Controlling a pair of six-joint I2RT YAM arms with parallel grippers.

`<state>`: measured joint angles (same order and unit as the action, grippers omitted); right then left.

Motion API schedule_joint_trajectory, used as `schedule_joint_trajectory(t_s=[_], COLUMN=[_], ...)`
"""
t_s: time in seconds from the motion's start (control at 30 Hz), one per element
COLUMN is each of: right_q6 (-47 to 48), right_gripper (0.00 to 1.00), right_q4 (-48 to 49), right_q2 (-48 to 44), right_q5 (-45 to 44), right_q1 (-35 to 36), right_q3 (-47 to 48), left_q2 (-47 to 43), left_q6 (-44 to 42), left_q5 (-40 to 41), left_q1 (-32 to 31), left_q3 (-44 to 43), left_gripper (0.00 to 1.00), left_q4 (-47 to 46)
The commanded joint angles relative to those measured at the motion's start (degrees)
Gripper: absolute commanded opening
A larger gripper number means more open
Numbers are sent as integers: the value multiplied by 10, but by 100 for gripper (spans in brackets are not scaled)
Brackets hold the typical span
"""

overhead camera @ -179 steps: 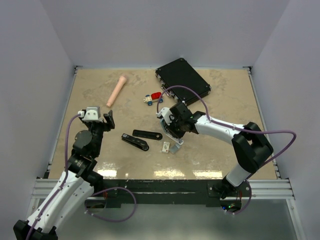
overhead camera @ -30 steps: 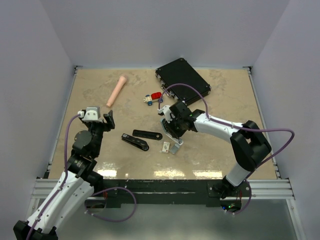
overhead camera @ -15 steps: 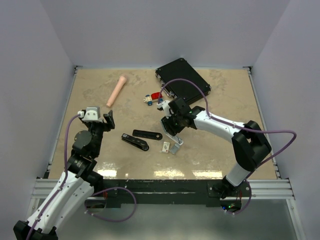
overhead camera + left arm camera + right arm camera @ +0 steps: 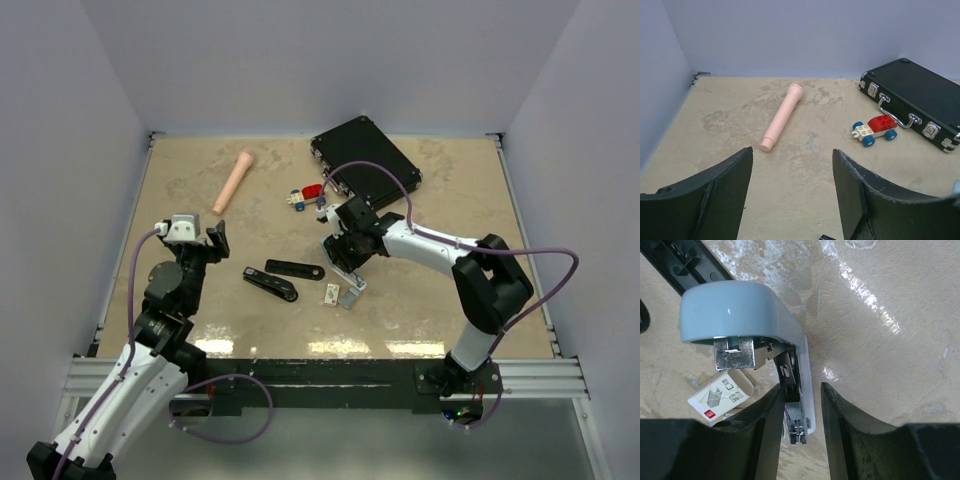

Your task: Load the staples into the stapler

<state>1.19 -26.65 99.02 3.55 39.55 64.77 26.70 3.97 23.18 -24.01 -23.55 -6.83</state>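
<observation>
A beige, mottled table (image 4: 190,215) was seen. Toward its far left a pink cylinder (image 4: 233,181) was laid, and a black case (image 4: 365,156) at the far edge, with a small toy car (image 4: 307,196) near it. Nearer the front, two black bars (image 4: 295,269) were set side by side. To their right an opened pale-blue stapler (image 4: 740,300) was laid, with a white box (image 4: 722,395) just beside it.

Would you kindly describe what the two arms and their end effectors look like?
The left arm and right arm have white shells, black joints and a lilac cable each. The left end effector and right end effector have dark, broad, tapered fingers.
</observation>
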Motion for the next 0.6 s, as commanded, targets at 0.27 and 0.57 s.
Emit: schedule_joint_trajectory(t_s=[0.27,0.57], right_q6=[-37,-57], right_gripper=[39,39], right_q4=[-34,-36], right_q2=[-27,-41], right_q5=[-22,-28], right_q1=[-3,-4], right_q3=[-14,-23], left_q2=[-4,-2], left_q6=[8,10], left_q5=[0,-4], left_q1=[3,4], left_q3=[3,3], left_gripper=[69,69], left_q4=[-30,-30])
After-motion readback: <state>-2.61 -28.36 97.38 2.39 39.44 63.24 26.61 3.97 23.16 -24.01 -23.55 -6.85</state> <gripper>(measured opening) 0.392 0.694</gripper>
